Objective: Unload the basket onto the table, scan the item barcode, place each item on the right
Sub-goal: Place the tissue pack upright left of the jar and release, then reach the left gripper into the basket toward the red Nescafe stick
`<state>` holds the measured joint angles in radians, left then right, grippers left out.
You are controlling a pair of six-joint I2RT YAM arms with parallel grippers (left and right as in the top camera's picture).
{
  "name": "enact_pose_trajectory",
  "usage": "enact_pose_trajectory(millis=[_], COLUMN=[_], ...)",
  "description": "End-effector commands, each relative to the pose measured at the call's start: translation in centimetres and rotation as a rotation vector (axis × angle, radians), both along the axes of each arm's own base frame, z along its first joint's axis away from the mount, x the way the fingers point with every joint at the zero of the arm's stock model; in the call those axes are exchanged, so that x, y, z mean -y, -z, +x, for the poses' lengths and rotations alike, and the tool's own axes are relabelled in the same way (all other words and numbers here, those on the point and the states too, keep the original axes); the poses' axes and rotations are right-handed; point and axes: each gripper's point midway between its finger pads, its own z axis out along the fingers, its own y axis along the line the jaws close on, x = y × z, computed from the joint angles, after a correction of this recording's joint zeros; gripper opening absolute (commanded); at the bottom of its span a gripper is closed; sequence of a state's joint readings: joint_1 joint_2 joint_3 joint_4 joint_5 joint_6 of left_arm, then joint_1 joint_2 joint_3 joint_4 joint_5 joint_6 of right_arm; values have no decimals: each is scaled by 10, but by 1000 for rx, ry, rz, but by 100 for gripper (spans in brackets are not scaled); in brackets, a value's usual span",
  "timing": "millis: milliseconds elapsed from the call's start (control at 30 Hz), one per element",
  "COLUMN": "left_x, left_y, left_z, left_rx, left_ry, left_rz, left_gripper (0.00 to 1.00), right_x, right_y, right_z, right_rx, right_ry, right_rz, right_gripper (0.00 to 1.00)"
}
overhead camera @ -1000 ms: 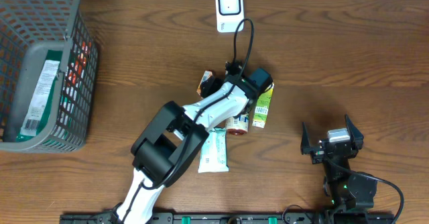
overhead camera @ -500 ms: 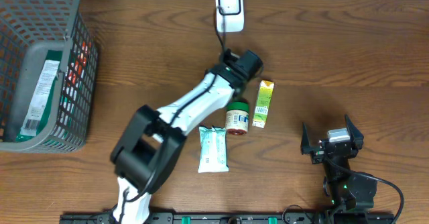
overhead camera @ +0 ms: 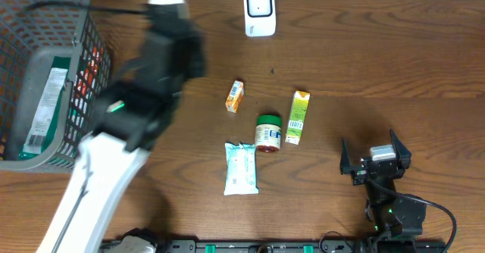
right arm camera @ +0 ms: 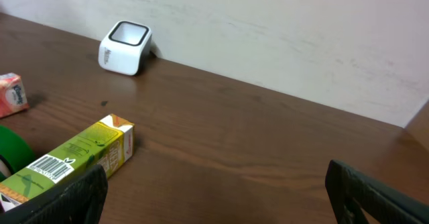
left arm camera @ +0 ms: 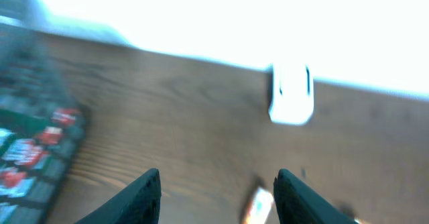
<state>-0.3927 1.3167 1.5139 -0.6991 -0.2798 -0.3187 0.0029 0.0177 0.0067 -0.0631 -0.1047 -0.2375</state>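
A dark wooden desk [overhead camera: 379,56] runs up to a pale wall [right arm camera: 268,23]. The white scanner [overhead camera: 258,10] stands at the middle of the far edge. A grey basket [overhead camera: 95,143] fills the far left corner, with packets already inside.

Four items lie out in the middle of the desk. A small orange box [overhead camera: 235,96] is nearest the scanner. A green-lidded jar [overhead camera: 267,132] lies just beside a green carton [overhead camera: 297,117], and a pale pack [overhead camera: 242,168] lies toward the near edge. Which one is due for scanning I cannot tell.

The left arm [overhead camera: 144,94] is a blur over the left side, close to the basket. The left gripper [left arm camera: 216,177] is spread and empty, with bare wood showing between its fingers. The right gripper [overhead camera: 373,156] sits by the near right corner, its jaws fully apart and nothing in them.

Risks, as I judge them:
- An arm travelling fast enough to smear could clip the basket's wall and shove it.
- The jar and carton lie so close that a reach for either may knock the other, and the jar might roll.
- A pick that hides the code wastes the pass (the carton's barcode [right arm camera: 50,165] faces up at its near end).
- Presenting an item tilted, or off to one side of the scanner, may give no read.
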Motion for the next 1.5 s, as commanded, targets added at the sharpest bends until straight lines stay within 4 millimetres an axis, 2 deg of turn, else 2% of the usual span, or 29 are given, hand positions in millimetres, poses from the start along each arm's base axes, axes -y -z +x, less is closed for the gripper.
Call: enact_pose_trajectory(millis=[0, 100, 167, 333, 400, 900, 1000, 1133, 1300, 1467], left_x=[-42, -70, -84, -118, -124, -151, -156, -163, -197, -237], left_y=[-38, -55, -59, -55, -51, -5, -4, -13, -27, -14], left_z=[-21, -42, -53, -67, -67, -38, -27, -10, 5, 8], left_rx=[96, 137, 143, 117, 97, -75, -93, -85, -51, -73], left_ry=[-95, -156, -186, -301, -312, -401, -389, -365, -436, -532], left_rz=[-52, -61, -48, 10, 52, 67, 25, -42, -33, -35], left_gripper=[55, 55, 55, 55, 55, 55, 55, 55, 56, 55], right_x=[0, 0, 0, 0, 0, -1, -1, -1, -1, -1], right_y=[1, 1, 1, 1, 1, 1, 1, 1, 1, 1], right_z=[0, 0, 0, 0, 0, 0, 0, 0, 0, 0], right_rx=[-3, -3, -3, -3, -3, -3, -2, -2, -3, -2], right_ry=[1, 1, 1, 1, 1, -2, -2, -2, -2, -2], right_rz=[13, 13, 13, 13, 13, 13, 13, 13, 13, 13], right_gripper=[99, 99, 99, 99, 99, 99, 99, 99, 99, 99])
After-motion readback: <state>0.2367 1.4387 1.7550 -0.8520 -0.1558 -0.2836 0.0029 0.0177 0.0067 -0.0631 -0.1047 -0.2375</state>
